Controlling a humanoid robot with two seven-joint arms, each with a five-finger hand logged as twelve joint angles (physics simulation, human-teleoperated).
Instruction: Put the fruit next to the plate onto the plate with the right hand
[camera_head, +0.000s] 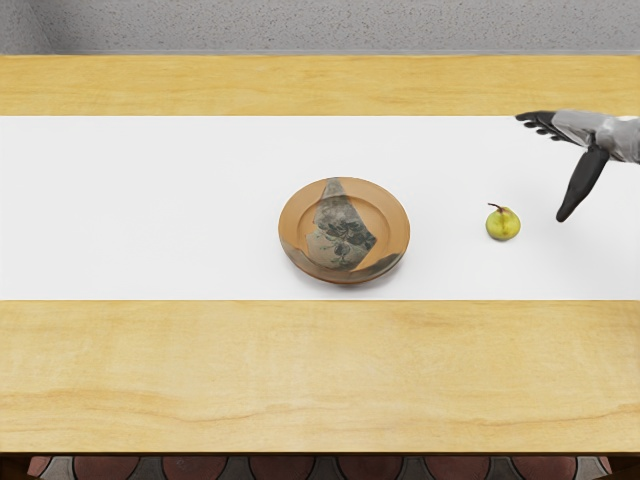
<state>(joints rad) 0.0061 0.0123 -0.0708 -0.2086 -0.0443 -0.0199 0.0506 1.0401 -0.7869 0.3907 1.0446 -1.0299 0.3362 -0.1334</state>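
Note:
A small yellow-green pear (503, 223) with a brown stem lies on the white table runner, to the right of an orange-brown plate (390, 215) with a grey floral pattern. My right hand (570, 160) comes in from the right edge, above and to the right of the pear. Its dark fingers (540, 123) are spread, the thumb pointing down toward the table, and it holds nothing. It is apart from the pear. The plate has nothing on it.
The white runner (150, 210) crosses a wooden table (300, 370) from left to right. A grey wall runs behind the far table edge. The left arm does not show.

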